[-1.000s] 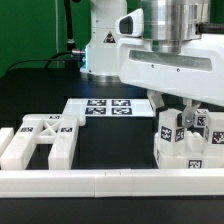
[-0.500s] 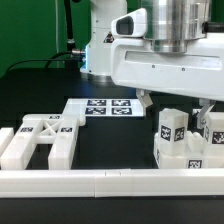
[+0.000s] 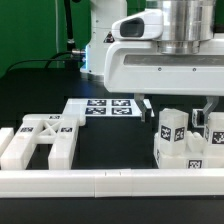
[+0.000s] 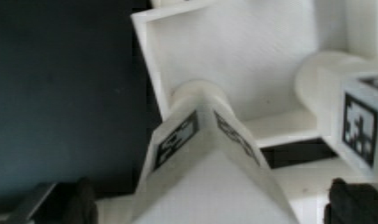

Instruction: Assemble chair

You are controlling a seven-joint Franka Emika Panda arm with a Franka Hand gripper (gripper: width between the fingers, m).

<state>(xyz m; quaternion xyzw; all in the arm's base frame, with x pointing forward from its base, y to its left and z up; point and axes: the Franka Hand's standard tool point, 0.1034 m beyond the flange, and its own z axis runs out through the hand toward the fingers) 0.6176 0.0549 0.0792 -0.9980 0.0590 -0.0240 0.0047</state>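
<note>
- Arm [image 3: 160,60]: hangs over the exterior view's right.
- Frame [image 3: 40,140]: flat chair part at the exterior view's left, well apart from the seat.
- Seat [image 3: 185,155]: blocky chair part just behind the rail [image 3: 110,182], with tagged posts [image 3: 171,128] upright on it.
- Gripper [image 3: 180,107]: fingers spread wide on either side of one post's top, holding nothing. It is probably best raised straight up, so that neither finger clips a post.

I am hanging my arm [image 3: 165,62] on the exterior view's right, with my wrist [image 3: 190,22] pointing straight down. I am holding my fingers [image 3: 146,103] spread wide apart, closing on nothing; the wrist view is catching only their dark tips, well apart.
</note>
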